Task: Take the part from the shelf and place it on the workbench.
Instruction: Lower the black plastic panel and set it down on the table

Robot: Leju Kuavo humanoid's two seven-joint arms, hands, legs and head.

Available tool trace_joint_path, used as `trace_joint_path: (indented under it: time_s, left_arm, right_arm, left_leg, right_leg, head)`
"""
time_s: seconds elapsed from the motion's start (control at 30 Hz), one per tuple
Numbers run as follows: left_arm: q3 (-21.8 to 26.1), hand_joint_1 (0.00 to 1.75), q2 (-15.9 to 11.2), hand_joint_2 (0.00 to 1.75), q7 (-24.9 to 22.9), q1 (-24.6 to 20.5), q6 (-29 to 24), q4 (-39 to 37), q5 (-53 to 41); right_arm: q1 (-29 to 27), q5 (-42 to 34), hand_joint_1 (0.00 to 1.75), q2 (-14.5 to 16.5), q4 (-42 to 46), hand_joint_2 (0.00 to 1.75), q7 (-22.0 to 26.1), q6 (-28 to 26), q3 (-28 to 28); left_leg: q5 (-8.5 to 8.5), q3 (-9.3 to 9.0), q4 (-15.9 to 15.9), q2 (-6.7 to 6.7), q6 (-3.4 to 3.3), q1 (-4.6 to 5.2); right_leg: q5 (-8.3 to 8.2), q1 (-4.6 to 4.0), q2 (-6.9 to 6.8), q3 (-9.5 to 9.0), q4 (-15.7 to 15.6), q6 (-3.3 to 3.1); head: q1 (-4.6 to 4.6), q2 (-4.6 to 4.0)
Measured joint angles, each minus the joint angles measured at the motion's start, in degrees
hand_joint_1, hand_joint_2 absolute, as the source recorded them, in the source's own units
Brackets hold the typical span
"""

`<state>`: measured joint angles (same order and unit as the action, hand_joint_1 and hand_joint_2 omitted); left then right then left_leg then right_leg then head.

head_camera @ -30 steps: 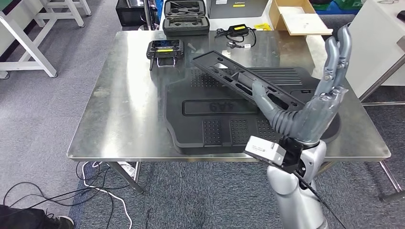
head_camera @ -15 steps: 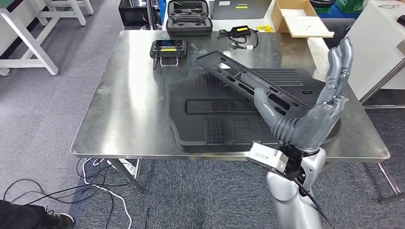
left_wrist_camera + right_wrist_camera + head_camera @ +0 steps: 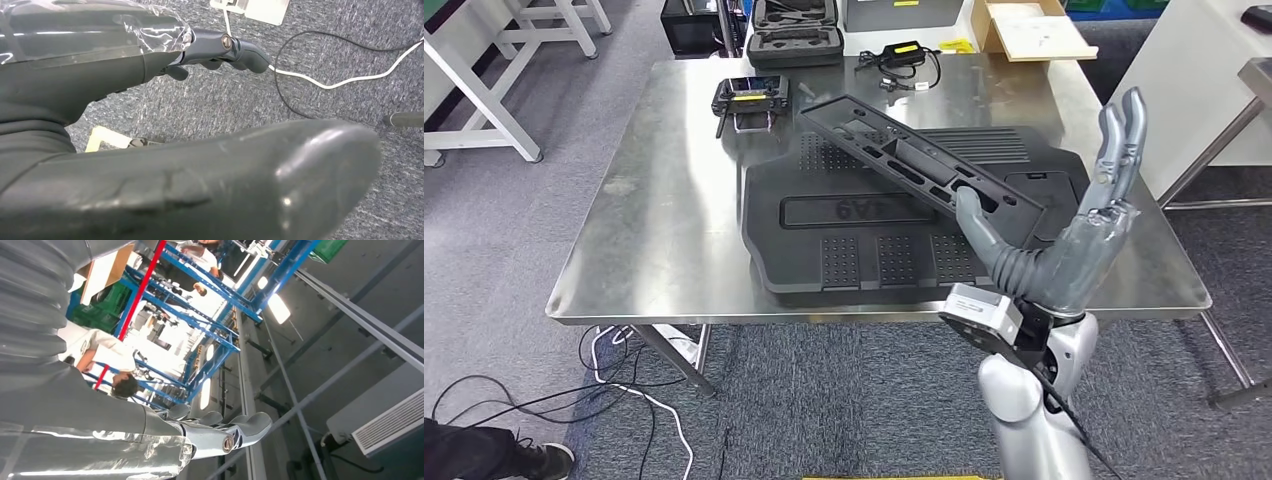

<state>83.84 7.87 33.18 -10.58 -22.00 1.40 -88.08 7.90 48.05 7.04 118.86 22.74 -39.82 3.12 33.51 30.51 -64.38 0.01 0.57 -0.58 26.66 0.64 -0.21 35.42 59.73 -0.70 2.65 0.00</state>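
The part (image 3: 904, 165), a long black plastic strip with cut-outs, lies slanted on top of a large black panel (image 3: 864, 255) on the steel workbench (image 3: 664, 200). My right hand (image 3: 1074, 245) is raised at the bench's front right, fingers pointing up and spread, holding nothing. Its thumb reaches toward the near end of the part; whether it touches is unclear. In the right wrist view that hand (image 3: 215, 437) points at the ceiling. My left hand (image 3: 150, 65) hangs over grey carpet with nothing in it.
A remote controller (image 3: 749, 98), a black case (image 3: 796, 30), a charger (image 3: 902, 55) and a cardboard box (image 3: 1024, 25) lie at the bench's far edge. A white cabinet (image 3: 1194, 90) stands on the right. Cables (image 3: 624, 390) trail under the bench's left side.
The whole picture has shifted, so the camera has moved. My right hand stays raised and open, a little lower in view. The part lies as before.
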Motion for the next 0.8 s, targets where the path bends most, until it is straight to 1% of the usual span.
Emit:
trace_joint_path:
  time_s: [0.03,0.07,0.1,0.13,0.17,0.2,0.23,0.27,0.3,0.33,0.37,0.4,0.43,0.47,0.5,0.53,0.57,0.6,0.63,0.67,0.7,0.73,0.77,0.8]
  left_arm:
    - [0.0,0.00,0.0,0.00,0.0,0.0,0.0,0.0,0.0]
    - [0.0,0.00,0.0,0.00,0.0,0.0,0.0,0.0,0.0]
    - [0.0,0.00,0.0,0.00,0.0,0.0,0.0,0.0,0.0]
    - [0.0,0.00,0.0,0.00,0.1,0.0,-0.1,0.0,0.0]
    - [0.0,0.00,0.0,0.00,0.1,0.0,-0.1,0.0,0.0]
    - [0.0,0.00,0.0,0.00,0.1,0.0,-0.1,0.0,0.0]
    - [0.0,0.00,0.0,0.00,0.2,0.0,-0.1,0.0,0.0]
    - [0.0,0.00,0.0,0.00,0.2,-0.1,-0.1,0.0,0.0]
    - [0.0,0.00,0.0,0.00,0.2,-0.1,-0.1,0.0,0.0]
    - [0.0,0.00,0.0,0.00,0.2,0.0,-0.1,0.0,0.0]
    - [0.0,0.00,0.0,0.00,0.2,0.0,-0.1,0.0,0.1]
    - [0.0,0.00,0.0,0.00,0.3,0.1,-0.1,0.0,0.1]
    - [0.0,0.00,0.0,0.00,0.3,0.1,-0.1,0.0,0.1]
    - [0.0,0.00,0.0,0.00,0.3,0.1,-0.1,0.0,0.1]
    - [0.0,0.00,0.0,0.00,0.3,0.1,-0.1,0.0,0.2]
    - [0.0,0.00,0.0,0.00,0.3,0.1,-0.1,0.0,0.2]
    - [0.0,0.00,0.0,0.00,0.3,0.1,-0.1,0.0,0.3]
    - [0.0,0.00,0.0,0.00,0.3,0.1,-0.1,0.0,0.3]
    - [0.0,0.00,0.0,0.00,0.3,0.2,-0.1,0.0,0.4]
    - [0.0,0.00,0.0,0.00,0.3,0.3,-0.1,0.0,0.4]
    - [0.0,0.00,0.0,0.00,0.3,0.3,-0.1,0.0,0.5]
    - [0.0,0.00,0.0,0.00,0.4,0.4,-0.1,0.0,0.5]
    - [0.0,0.00,0.0,0.00,0.4,0.5,-0.1,0.0,0.5]
    - [0.0,0.00,0.0,0.00,0.4,0.5,-0.1,0.0,0.5]
  right_arm:
    - [-0.1,0.0,0.00,0.0,0.0,1.75,0.0,0.0,0.2]
    - [-0.2,0.0,0.00,0.0,0.0,1.75,0.0,0.0,0.3]
    - [-0.4,0.0,0.00,0.0,0.0,1.75,0.0,0.0,0.6]
    - [-0.5,0.0,0.00,0.0,0.0,1.75,0.0,0.0,0.8]
    - [-0.7,0.1,0.00,0.0,0.0,1.75,-0.1,0.0,1.1]
    - [-0.8,0.1,0.00,0.0,0.0,1.75,-0.2,0.0,1.5]
    - [-1.0,0.3,0.00,0.0,0.0,1.75,-0.4,0.0,1.8]
    - [-1.1,0.4,0.00,0.0,0.0,1.75,-0.6,0.0,2.2]
    - [-1.3,0.6,0.00,0.0,0.0,1.75,-1.0,0.0,2.6]
    - [-1.5,0.7,0.00,0.0,0.0,1.75,-1.4,0.0,3.0]
    - [-1.7,0.7,0.00,0.0,0.0,1.75,-1.8,0.0,3.4]
    - [-2.0,0.7,0.00,0.0,0.0,1.75,-2.1,0.0,3.8]
    - [-2.1,0.7,0.00,0.0,0.0,1.75,-2.5,0.0,4.2]
    - [-2.2,0.8,0.00,0.0,0.0,1.75,-2.9,0.0,4.5]
    - [-2.2,0.8,0.00,0.0,0.0,1.75,-3.3,0.0,4.8]
    - [-2.2,0.8,0.00,0.0,0.0,1.75,-3.7,0.0,5.1]
    - [-2.4,0.8,0.00,0.0,0.0,1.75,-4.0,0.0,5.4]
    - [-2.5,0.7,0.00,0.0,0.0,1.75,-4.3,0.0,5.7]
    - [-2.7,0.6,0.00,-0.1,0.0,1.75,-4.5,0.0,6.1]
    - [-2.8,0.5,0.00,-0.1,0.0,1.75,-4.6,0.0,6.4]
    - [-2.9,0.4,0.00,-0.1,-0.1,1.75,-4.7,0.0,6.6]
    - [-2.9,0.4,0.00,-0.1,-0.1,1.75,-4.7,0.0,6.8]
    - [-2.9,0.3,0.00,-0.1,-0.1,1.75,-4.8,0.0,6.9]
    - [-2.9,0.3,0.00,-0.1,-0.1,1.75,-4.8,0.0,7.0]
  left_leg:
    - [-1.12,-1.90,3.5,-0.01,-0.25,0.19]
    - [-1.67,-2.98,5.8,-0.01,-0.45,0.40]
    - [-1.75,-3.18,6.6,0.00,-0.54,0.59]
    - [-2.16,-2.95,6.7,0.02,-0.67,0.69]
    - [-2.52,-2.74,6.9,0.13,-0.98,0.59]
    - [-2.99,-2.46,7.1,0.24,-1.35,0.46]
    - [-3.52,-2.06,7.4,0.37,-1.81,0.30]
    - [-4.02,-1.55,7.5,0.50,-2.16,0.19]
    - [-4.45,-0.91,7.4,0.55,-2.42,0.25]
    - [-4.86,-0.20,7.3,0.60,-2.58,0.28]
    - [-5.26,0.52,7.1,0.63,-2.60,0.30]
    - [-5.61,1.23,6.9,0.64,-2.57,0.31]
    - [-5.91,1.91,6.7,0.64,-2.48,0.31]
    - [-6.14,2.48,6.4,0.64,-2.36,0.29]
    - [-6.32,2.94,6.1,0.64,-2.19,0.29]
    - [-6.50,3.36,5.8,0.63,-1.96,0.35]
    - [-6.72,3.66,5.5,0.62,-1.66,0.43]
    - [-6.99,3.90,5.3,0.61,-1.33,0.48]
    - [-7.30,4.05,5.3,0.60,-0.96,0.51]
    - [-7.51,4.17,5.3,0.56,-0.60,0.53]
    - [-7.16,4.41,4.9,0.48,-0.27,0.51]
    - [-5.94,4.91,3.8,0.40,0.04,0.48]
    - [-3.83,5.73,1.7,0.33,0.31,0.42]
    - [-1.15,6.76,-1.5,0.29,0.55,0.28]
  right_leg:
    - [-0.24,-0.05,-0.02,0.10,0.0,0.19]
    - [-0.50,-0.05,-0.08,0.15,0.0,0.43]
    - [-0.81,-0.02,-0.14,0.20,0.0,0.74]
    - [-1.17,0.01,-0.17,0.22,-0.1,1.10]
    - [-1.24,0.08,-0.17,0.29,-0.1,1.47]
    - [-0.67,0.13,-0.10,0.53,0.3,1.83]
    - [0.77,0.14,-0.01,1.04,1.6,2.12]
    - [3.09,0.21,0.05,1.88,3.9,2.34]
    - [5.74,0.22,0.10,2.93,7.2,2.54]
    - [7.99,0.24,0.10,3.91,10.8,2.72]
    - [9.19,0.25,0.10,4.42,13.7,2.88]
    - [9.15,0.27,0.10,4.11,15.0,2.98]
    - [8.08,0.29,0.09,2.84,14.2,3.01]
    - [6.47,0.31,0.09,0.61,11.4,2.94]
    - [5.33,0.32,0.08,-2.11,7.3,2.78]
    - [4.71,0.21,0.11,-4.54,3.4,2.61]
    - [4.56,0.10,0.13,-6.17,0.5,2.43]
    - [4.74,-0.05,0.16,-6.90,-1.2,2.22]
    - [4.67,-0.21,0.20,-6.90,-1.6,2.00]
    - [4.36,-0.10,0.15,-6.65,-1.7,1.61]
    - [3.94,0.02,0.07,-6.37,-1.8,1.15]
    - [3.45,0.18,-0.02,-5.97,-2.0,0.61]
    - [2.92,0.35,-0.13,-5.46,-2.1,0.16]
    - [2.46,0.34,-0.18,-4.85,-2.1,-0.10]
  head:
    - [0.02,0.00]
    - [0.02,0.00]
    - [0.03,0.00]
    - [0.03,0.00]
    - [-0.01,0.00]
    - [0.03,0.00]
    - [0.18,0.00]
    - [0.35,0.00]
    - [0.54,0.00]
    - [0.69,0.00]
    - [0.76,0.00]
    - [0.82,0.00]
    - [0.91,0.00]
    - [0.99,0.00]
    - [1.09,0.00]
    - [1.15,0.00]
    - [1.20,0.00]
    - [1.21,0.00]
    - [1.18,0.00]
    - [1.17,0.00]
    - [1.11,0.00]
    - [0.92,0.00]
    - [0.68,0.00]
    - [0.39,0.00]
